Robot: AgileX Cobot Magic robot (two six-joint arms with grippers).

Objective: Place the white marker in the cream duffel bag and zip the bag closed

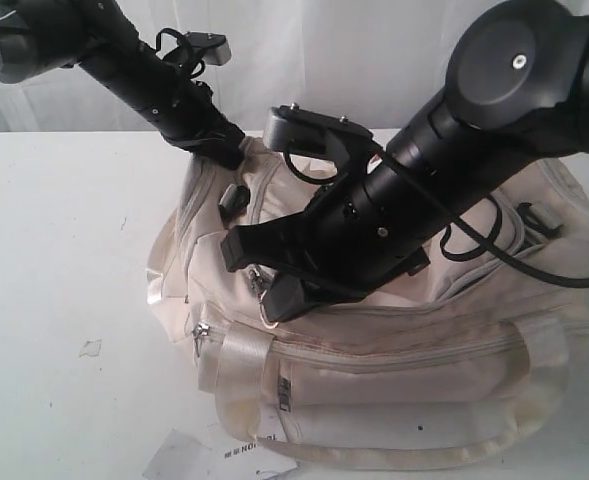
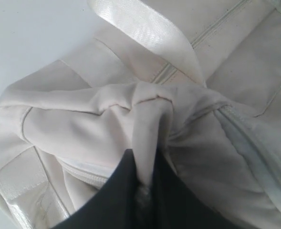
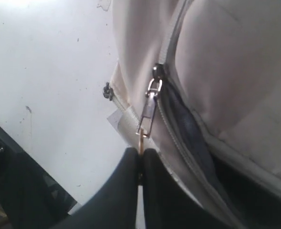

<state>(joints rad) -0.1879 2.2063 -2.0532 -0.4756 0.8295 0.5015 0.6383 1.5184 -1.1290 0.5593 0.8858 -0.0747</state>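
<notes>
On the white tabletop (image 1: 64, 260), toward the near right, a large soft cream fabric duffel bag (image 1: 394, 370) with grey zippers and shiny strap handles, and a white paper tag (image 1: 224, 455) at its near edge. At the bag's far left end, the left gripper (image 2: 142, 191), clamped shut on a raised fold of cream fabric, probably to brace the bag and keep the zip line taut against a pull. Reaching across to the left part of the bag's top, the right gripper (image 3: 141, 157), closed tight on the very tip of the small metal zipper pull (image 3: 149, 112), a hold suited to dragging the slider along its track. On the gripper's side of the slider, teeth parted over dark lining, so zipping judged unfinished. Impossible to tell how much track is left, with the arm hiding it in the exterior view. No sign of the slim white marker with black cap on the tabletop or on the bag. Probably inside already, though not confirmable here. Next, a steady pull along the track rather than upward, to avoid losing the thin tab.
</notes>
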